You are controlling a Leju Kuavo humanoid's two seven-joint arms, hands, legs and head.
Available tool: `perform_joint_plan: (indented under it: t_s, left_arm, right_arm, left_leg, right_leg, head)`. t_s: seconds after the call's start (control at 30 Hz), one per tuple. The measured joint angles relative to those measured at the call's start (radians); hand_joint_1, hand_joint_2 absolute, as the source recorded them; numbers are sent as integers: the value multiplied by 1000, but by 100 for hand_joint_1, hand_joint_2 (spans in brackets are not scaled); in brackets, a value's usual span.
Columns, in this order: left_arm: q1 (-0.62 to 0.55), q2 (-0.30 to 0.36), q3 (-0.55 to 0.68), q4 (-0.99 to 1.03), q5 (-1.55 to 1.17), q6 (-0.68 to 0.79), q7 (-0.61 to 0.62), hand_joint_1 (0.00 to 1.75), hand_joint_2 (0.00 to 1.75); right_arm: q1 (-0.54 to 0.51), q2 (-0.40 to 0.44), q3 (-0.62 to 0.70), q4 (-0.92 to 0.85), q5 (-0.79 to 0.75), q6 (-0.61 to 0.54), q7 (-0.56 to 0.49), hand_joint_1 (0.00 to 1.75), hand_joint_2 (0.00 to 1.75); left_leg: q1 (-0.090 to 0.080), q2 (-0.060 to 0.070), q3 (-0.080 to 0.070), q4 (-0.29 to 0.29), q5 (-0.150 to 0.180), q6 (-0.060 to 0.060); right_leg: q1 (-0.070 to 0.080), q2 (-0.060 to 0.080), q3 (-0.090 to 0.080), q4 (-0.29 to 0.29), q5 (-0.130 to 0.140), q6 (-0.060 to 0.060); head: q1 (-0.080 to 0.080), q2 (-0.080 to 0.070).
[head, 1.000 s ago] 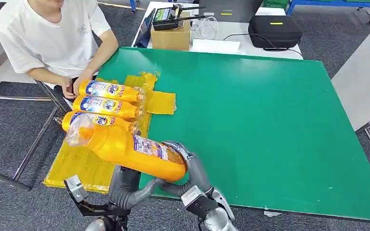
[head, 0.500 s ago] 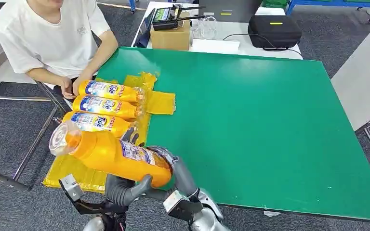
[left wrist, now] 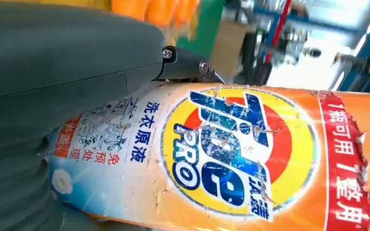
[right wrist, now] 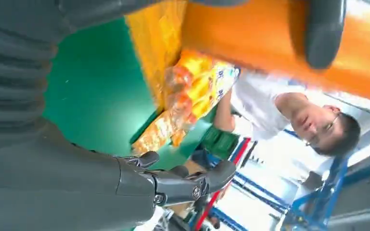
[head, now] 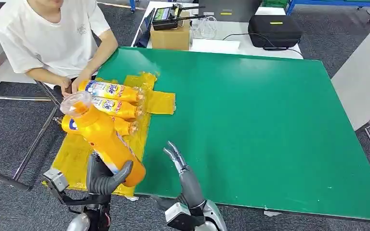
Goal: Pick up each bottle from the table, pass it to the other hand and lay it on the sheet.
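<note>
My left hand (head: 105,177) grips the base of a big orange detergent bottle (head: 101,136), which tilts up with its clear cap toward the person. Its Tide label (left wrist: 231,149) faces the left wrist camera. My right hand (head: 182,168) stands open just to the right of the bottle, fingers straight and apart, touching nothing. Three more orange bottles (head: 112,91) lie side by side on the yellow sheet (head: 77,159) at the table's left edge; the held bottle hides part of the nearest one. The right wrist view has the orange bottle (right wrist: 270,33) beside the open fingers (right wrist: 183,183).
A person in a white shirt (head: 53,38) sits at the table's left corner, hands at the farthest lying bottle. The green table (head: 260,125) spreads wide to the right. Beyond it stand a cardboard box (head: 171,36) and a black case (head: 274,30).
My right hand let go of the bottle and opened. The left hand swung the bottle left and more upright, over the sheet.
</note>
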Motion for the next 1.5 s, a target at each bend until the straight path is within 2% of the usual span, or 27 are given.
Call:
perform_joint_plan:
  t_s: [0.2,0.4,0.57,0.7,0.93,1.2,1.33,1.4,1.43,1.47,1.5]
  left_arm:
    - [22,23,103,-26,-125,48,18,175,175]
    - [61,64,227,-48,-739,212,18,175,175]
    - [61,120,224,1,-997,238,17,175,175]
    - [11,187,157,105,-1084,240,6,175,175]
    - [-154,278,-15,294,-1204,238,13,175,175]
    - [-354,311,-157,508,-1316,227,64,175,175]
    - [-454,343,-218,611,-1370,143,99,175,175]
    - [-504,366,-259,663,-1402,98,108,166,175]
    - [-521,372,-275,685,-1402,83,111,143,175]
    - [-538,375,-282,702,-1375,50,115,129,175]
    - [-553,376,-284,718,-1353,22,121,129,175]
  right_arm:
    - [62,-9,-62,-63,-81,-106,-16,0,0]
    - [141,-33,-161,-152,-132,-143,-19,0,0]
    - [170,-39,-195,-182,-142,-102,-20,0,0]
    - [164,-42,-188,-182,-186,-100,-20,0,0]
    - [136,-52,-141,-177,-241,-100,-20,0,0]
    - [126,-57,-122,-174,-280,-90,-20,0,0]
    - [122,-58,-122,-168,-296,-85,-20,0,0]
    - [119,-59,-123,-165,-305,-82,-20,0,0]
    - [118,-59,-123,-163,-308,-82,-20,0,0]
    - [117,-59,-124,-161,-310,-82,-20,0,0]
    - [116,-59,-125,-159,-311,-79,-20,0,0]
  left_leg:
    - [0,0,0,0,0,0]
    - [0,0,-1,0,0,0]
    - [0,0,0,0,0,0]
    - [0,0,0,0,1,0]
    - [0,-1,1,0,1,0]
    - [0,-2,4,0,1,0]
    - [0,-3,7,0,1,0]
    - [0,-5,9,-1,1,0]
    - [0,-6,10,-1,1,0]
    - [0,-6,11,-1,1,0]
    - [0,-6,12,-1,1,0]
  right_leg:
    - [0,0,0,0,0,0]
    - [0,0,-1,0,0,0]
    - [0,0,-1,0,0,0]
    - [0,0,-1,0,0,0]
    - [0,0,2,0,0,0]
    - [0,-3,6,0,0,0]
    - [0,-4,9,0,0,0]
    - [0,-5,14,0,0,0]
    - [0,-5,15,0,0,0]
    - [0,-5,16,0,0,0]
    - [0,-5,16,0,0,0]
  head:
    - [0,0]
    - [0,0]
    - [0,0]
    - [0,0]
    - [0,0]
    - [0,0]
    - [0,0]
    - [0,0]
    - [0,0]
    - [0,0]
    - [0,0]
